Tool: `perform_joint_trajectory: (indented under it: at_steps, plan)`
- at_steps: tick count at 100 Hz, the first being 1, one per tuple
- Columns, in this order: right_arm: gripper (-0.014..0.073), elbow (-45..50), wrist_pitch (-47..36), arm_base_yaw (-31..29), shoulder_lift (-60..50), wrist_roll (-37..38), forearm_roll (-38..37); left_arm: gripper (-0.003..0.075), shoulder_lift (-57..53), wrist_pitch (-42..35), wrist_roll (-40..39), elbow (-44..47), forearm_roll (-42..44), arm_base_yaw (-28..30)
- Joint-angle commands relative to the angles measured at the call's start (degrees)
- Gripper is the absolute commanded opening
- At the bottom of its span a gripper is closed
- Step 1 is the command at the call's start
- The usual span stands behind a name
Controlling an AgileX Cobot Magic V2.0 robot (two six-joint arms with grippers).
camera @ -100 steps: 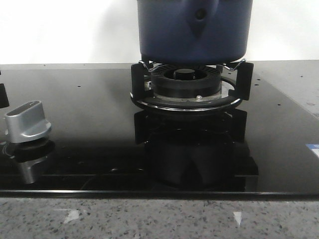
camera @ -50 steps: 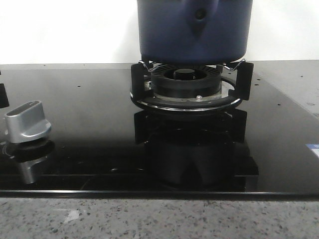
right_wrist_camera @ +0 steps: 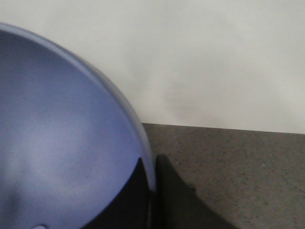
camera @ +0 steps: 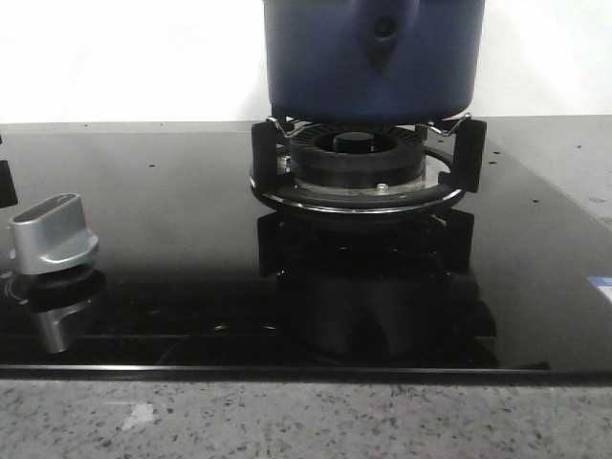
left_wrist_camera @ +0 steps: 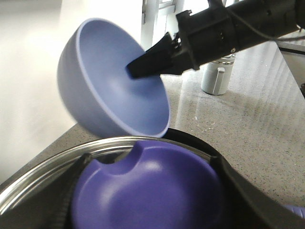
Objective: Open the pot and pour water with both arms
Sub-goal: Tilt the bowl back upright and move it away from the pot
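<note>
Black glass, glossy as a mirror, makes up the cooktop (camera: 153,191). At its left edge sits a brushed-silver knob (camera: 53,234), its wedge-shaped grip doubled in the reflection below. Toward the middle stands the burner (camera: 359,163), a ribbed black ring with chunky square prongs.

On those prongs rests the pot (camera: 373,57), dark blue and matte with straight sides. Its top is cut off by the front view, so I cannot see whether a lid is on. It looks stiff and fairly heavy, heavier again once water goes in. The dull finish should give fingers some bite. The tapered handle mount (camera: 385,29), pierced by a small hole, faces forward and seems the natural place to take hold.

From the left wrist, a smooth light-blue bowl (left_wrist_camera: 109,86) hangs tilted, mouth turned sideways over a deeper violet-blue hollow (left_wrist_camera: 152,191) ringed by bright steel. Whether that is the pot's mouth or its lid I cannot tell.

The right gripper (right_wrist_camera: 153,183) has its black fingers pinched narrowly on the bowl's thin rim. Dark shapes flank the hollow, but I cannot tell how the left gripper's jaws stand.

Farther right, a pale cup (left_wrist_camera: 213,78) stands on speckled stone.
</note>
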Motion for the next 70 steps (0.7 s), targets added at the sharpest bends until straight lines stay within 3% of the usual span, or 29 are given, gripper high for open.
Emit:
perform_joint_trajectory:
  at_steps: [1, 16, 43, 57, 70]
  plan:
    - [-0.0046, -2.11, -2.68, -2.94, -3.99, 3.35, 0.02, 0.0314, -3.13, 0.96, -0.44, -2.19, -6.82, 0.12]
    - [-0.0047, -2.11, 5.82, -9.29, -4.76, 7.01, 0.77, 0.0314, -3.13, 0.96, -0.44, -2.19, -6.82, 0.12]
    - [-0.0047, -2.11, 31.47, -20.36, -3.03, 5.59, 1.59, 0.0314, -3.13, 1.17, -0.44, -2.19, -6.82, 0.12]
    - [-0.0047, -1.98, 37.47, -21.31, -0.96, 2.47, 1.49, 0.0314, -3.13, 1.17, -0.44, -2.19, -6.82, 0.12]
    - [-0.0047, 1.36, 36.7, -21.31, -0.44, 2.1, 1.59, 0.0314, -3.13, 1.17, -0.44, -2.19, -6.82, 0.12]
